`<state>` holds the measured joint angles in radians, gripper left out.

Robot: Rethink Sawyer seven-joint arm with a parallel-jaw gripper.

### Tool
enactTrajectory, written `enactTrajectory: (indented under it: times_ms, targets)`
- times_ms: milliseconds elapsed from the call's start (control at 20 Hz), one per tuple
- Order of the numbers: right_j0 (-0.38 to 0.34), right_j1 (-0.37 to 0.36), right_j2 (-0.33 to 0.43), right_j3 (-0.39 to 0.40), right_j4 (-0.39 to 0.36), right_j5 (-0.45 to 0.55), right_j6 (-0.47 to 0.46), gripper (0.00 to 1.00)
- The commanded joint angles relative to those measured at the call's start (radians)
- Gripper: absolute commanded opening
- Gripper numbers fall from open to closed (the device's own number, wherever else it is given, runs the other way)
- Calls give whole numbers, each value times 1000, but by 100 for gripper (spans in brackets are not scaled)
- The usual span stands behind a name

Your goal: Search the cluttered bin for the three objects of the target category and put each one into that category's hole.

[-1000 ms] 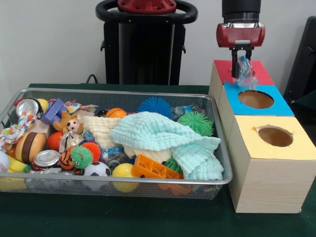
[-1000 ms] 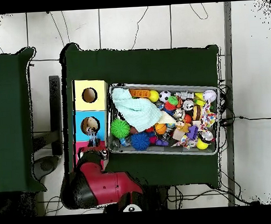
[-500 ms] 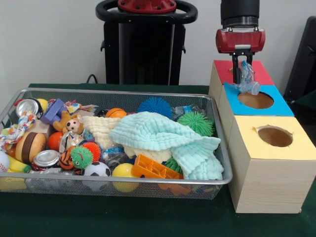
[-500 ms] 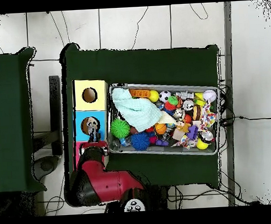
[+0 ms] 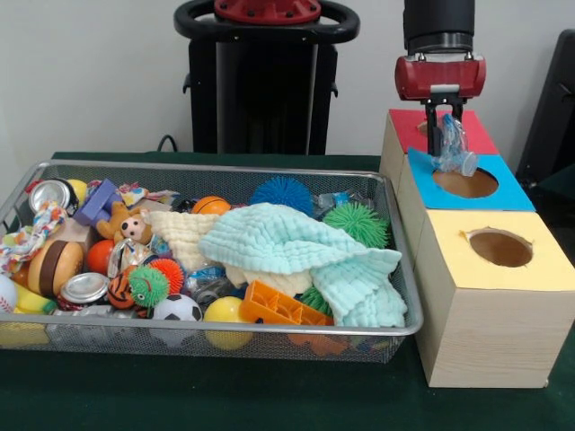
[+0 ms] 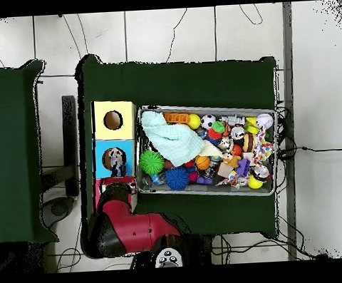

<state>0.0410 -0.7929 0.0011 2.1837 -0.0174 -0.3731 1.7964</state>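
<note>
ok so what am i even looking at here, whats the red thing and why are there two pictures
The red and black thing is a robot arm; at its end is a gripper, a two-fingered clamp. Both pictures show the same moment: one camera looks across the table, the other straight down from above.

On the dark green table sits a wire bin crammed with toys: spiky balls, a soccer ball, crushed cans, a teddy and a pale green cloth. Beside it stands a row of wooden boxes with coloured tops: red, blue and yellow. The blue box and the yellow box each have a round hole.

The gripper is shut on a crumpled clear plastic bottle, which hangs above the blue box's hole.
</note>
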Motion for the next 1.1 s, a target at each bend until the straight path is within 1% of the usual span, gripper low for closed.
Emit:
enactTrajectory:
  times_ms: [50,150,300,550,800,950,1100]
  targets:
    - [7,84,43,-83,-6,37,134,0]
    - [25,77,20,-97,-3,51,107,0]
    - [41,80,-7,-123,-9,100,61,0]
    - [76,114,-63,-166,-23,136,10,0]
    - [111,128,-113,-198,-21,180,-15,0]
    - [123,138,-132,-215,-29,196,-15,0]
    - [132,145,-145,-215,-28,211,3,0]
